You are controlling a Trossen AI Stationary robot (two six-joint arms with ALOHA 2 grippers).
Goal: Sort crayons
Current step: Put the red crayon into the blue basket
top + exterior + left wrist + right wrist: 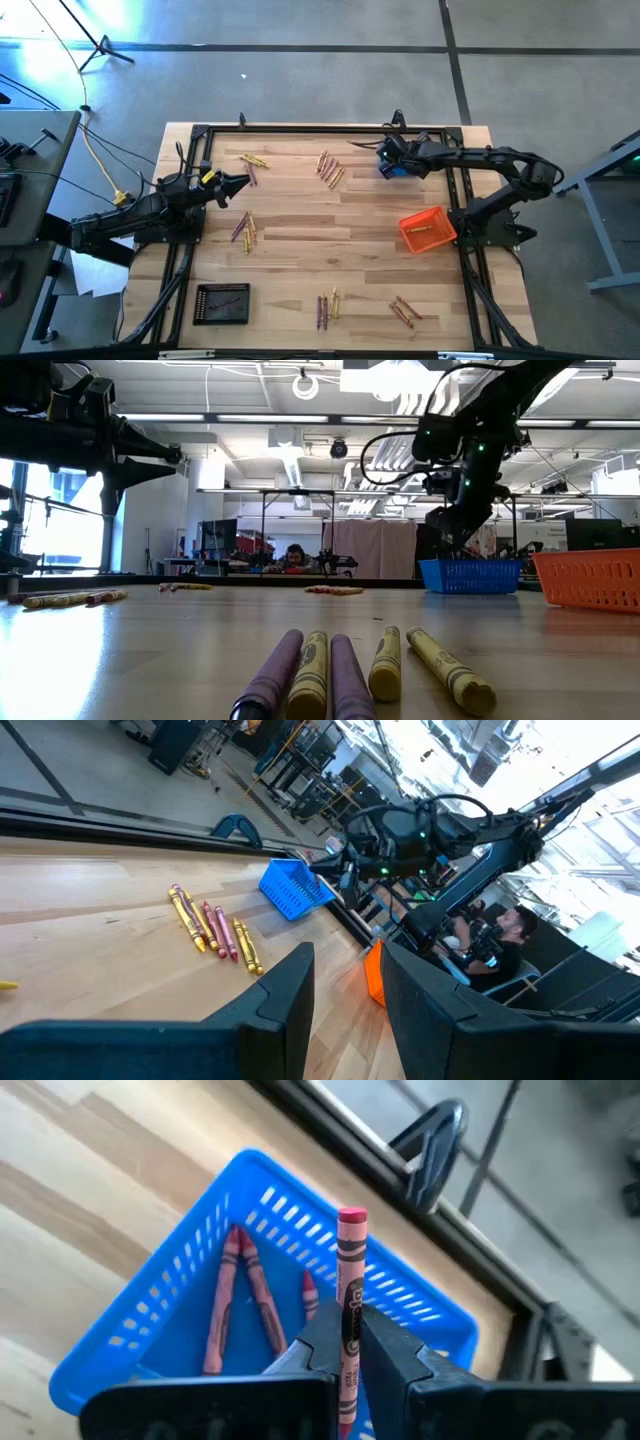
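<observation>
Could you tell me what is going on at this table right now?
The robot is sorting crayons into baskets by colour. The right gripper is over the blue basket near the back edge of the table, shut on a red crayon; several red crayons already lie inside. The left gripper hangs above the table's left side, holding nothing. An orange basket and a black basket also sit on the table, and small clusters of crayons remain scattered.
</observation>
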